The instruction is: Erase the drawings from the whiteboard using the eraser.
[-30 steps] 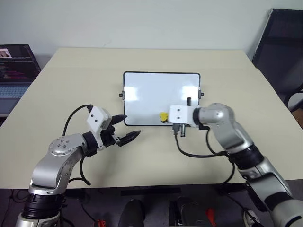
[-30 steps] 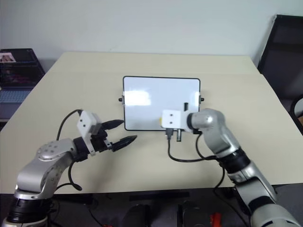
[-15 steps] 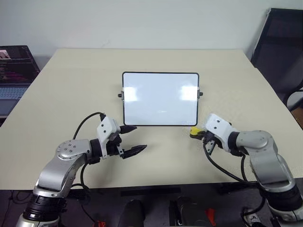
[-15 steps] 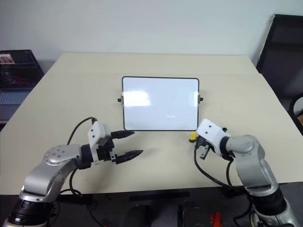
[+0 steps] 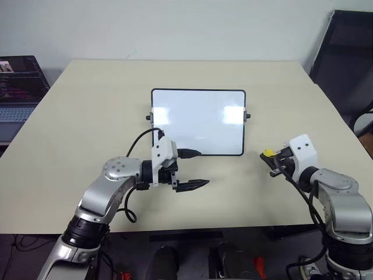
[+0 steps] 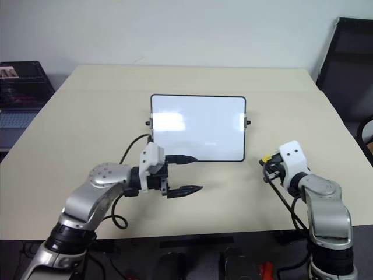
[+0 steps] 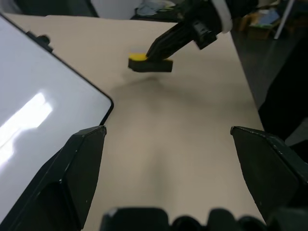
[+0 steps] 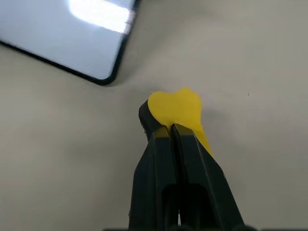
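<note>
Yellow on top and black underneath, the eraser point(image 5: 268, 153) was seen pinched at the tips of the right gripper point(image 8: 172, 126), whose two black fingers were pressed together on it. In the head view it was held off the board, at about four o'clock from the whiteboard point(image 5: 198, 121) and just past that board's lower right corner. In the left wrist view the eraser appeared lifted above the beige table point(image 5: 93, 99), with a soft shadow cast below it.

The whiteboard was propped upright near the middle of the table, its thin black frame and small side knobs plainly seen. Only glare patches were made out on its glossy face; whether any drawings were left on it could not be told.

The left gripper point(image 5: 192, 169) was held at about seven o'clock from the board, pointed across towards the right arm, its fingers spread wide with nothing between them. Its upper finger was seen over the board's lower edge; whether it was touching the frame could not be told.

A laptop point(image 5: 17, 87) was seen off the table at about nine o'clock, and a dark chair point(image 5: 344, 58) at about two o'clock.

No containers were seen on the table.
</note>
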{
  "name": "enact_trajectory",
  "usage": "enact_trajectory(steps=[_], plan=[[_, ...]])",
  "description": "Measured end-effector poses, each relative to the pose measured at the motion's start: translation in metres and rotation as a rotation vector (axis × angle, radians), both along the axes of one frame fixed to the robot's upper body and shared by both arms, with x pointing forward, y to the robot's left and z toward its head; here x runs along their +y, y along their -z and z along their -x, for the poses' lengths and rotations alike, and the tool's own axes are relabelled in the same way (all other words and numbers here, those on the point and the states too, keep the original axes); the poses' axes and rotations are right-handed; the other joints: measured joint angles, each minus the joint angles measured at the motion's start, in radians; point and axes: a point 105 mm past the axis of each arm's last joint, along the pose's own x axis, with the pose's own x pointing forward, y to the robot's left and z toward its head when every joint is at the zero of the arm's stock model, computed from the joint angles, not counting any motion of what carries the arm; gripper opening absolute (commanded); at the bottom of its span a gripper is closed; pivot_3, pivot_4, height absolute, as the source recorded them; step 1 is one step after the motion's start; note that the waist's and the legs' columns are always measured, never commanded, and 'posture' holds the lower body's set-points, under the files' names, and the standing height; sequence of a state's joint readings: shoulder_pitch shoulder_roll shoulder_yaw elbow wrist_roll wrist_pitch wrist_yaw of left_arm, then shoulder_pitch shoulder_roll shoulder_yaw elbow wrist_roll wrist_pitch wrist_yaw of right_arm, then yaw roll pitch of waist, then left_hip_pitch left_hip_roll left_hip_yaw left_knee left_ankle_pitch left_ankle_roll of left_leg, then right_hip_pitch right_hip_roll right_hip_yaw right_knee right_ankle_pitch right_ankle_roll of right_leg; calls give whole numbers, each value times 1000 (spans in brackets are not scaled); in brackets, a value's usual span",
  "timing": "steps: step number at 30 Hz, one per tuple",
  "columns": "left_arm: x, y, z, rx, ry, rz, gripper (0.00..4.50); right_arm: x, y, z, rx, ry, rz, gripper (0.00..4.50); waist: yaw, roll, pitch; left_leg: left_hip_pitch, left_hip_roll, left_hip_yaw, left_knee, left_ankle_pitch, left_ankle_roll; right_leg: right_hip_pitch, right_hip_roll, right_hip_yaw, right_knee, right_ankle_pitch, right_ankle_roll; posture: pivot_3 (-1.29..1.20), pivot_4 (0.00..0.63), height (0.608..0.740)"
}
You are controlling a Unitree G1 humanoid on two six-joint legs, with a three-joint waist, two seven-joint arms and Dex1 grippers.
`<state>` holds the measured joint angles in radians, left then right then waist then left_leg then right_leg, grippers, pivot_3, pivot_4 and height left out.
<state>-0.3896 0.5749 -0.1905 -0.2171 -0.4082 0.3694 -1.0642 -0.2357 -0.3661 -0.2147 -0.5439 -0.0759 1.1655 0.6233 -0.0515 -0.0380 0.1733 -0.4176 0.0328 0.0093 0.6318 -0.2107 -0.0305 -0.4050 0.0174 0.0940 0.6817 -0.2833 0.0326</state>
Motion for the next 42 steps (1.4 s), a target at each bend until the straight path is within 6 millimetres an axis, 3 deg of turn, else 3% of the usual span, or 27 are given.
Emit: enact_trajectory(steps=[7, 15, 20, 28, 29, 32, 36, 38, 42], plan=[[-23, -2, -2, -10, 110, 13, 4500, -1, 3, 0, 32, 78, -87, 1, 0, 0, 0, -1, -2, -1, 0, 0, 0, 0, -1, 0, 0, 0, 0, 0, 150, 740], [-34, -2, -9, -22, 138, 14, 4500, -9, 2, -9, 21, 141, -106, 1, -2, 0, 0, -1, -2, -1, 0, 0, 0, 0, -1, 0, 0, 0, 0, 0, 150, 740], [-36, -2, -9, -26, 143, 18, 4500, -18, 6, -15, 25, 193, -114, 1259, -3, 0, 0, -1, -2, -1, 0, 0, 0, 0, -1, 0, 0, 0, 0, 0, 150, 740], [-35, -2, -11, -28, 118, 18, 4500, -21, 2, -23, -6, 229, -166, 4218, -3, 0, 0, -1, -2, -1, 0, 0, 0, 0, -1, 0, 0, 0, 0, 0, 150, 740], [-32, -2, -13, -25, 92, 25, 4500, -21, -2, -24, -23, 225, -174, 4482, -4, 0, 0, -1, -2, -1, 0, 0, 0, 0, -1, 0, 0, 0, 0, 0, 150, 740], [-16, -2, -23, -5, -32, 63, 4500, -13, -18, -23, -87, 174, -203, 4482, -6, 0, 0, -1, -1, -2, 0, 0, 0, 0, -1, 0, 0, 0, 0, 0, 150, 740], [21, 2, -34, 17, -317, 137, 4500, 20, -43, -4, -199, -17, -224, 4482, -7, 0, 0, -2, 0, -4, -1, 0, 1, 0, -2, 0, 0, 0, 0, 0, 150, 740], [39, 6, -35, 33, -456, 163, 4500, 32, -39, 5, -220, -68, -226, 4482, -5, 0, -1, -3, 2, -6, -1, 0, 1, 0, -3, -1, -1, 0, 0, 0, 150, 740], [67, 14, -29, 31, -697, 201, 4500, 48, -9, 24, -215, -101, -220, 4482, 2, 0, -1, -4, 0, -6, 0, 0, 1, 0, -7, -1, 0, 0, 2, 0, 150, 740]])
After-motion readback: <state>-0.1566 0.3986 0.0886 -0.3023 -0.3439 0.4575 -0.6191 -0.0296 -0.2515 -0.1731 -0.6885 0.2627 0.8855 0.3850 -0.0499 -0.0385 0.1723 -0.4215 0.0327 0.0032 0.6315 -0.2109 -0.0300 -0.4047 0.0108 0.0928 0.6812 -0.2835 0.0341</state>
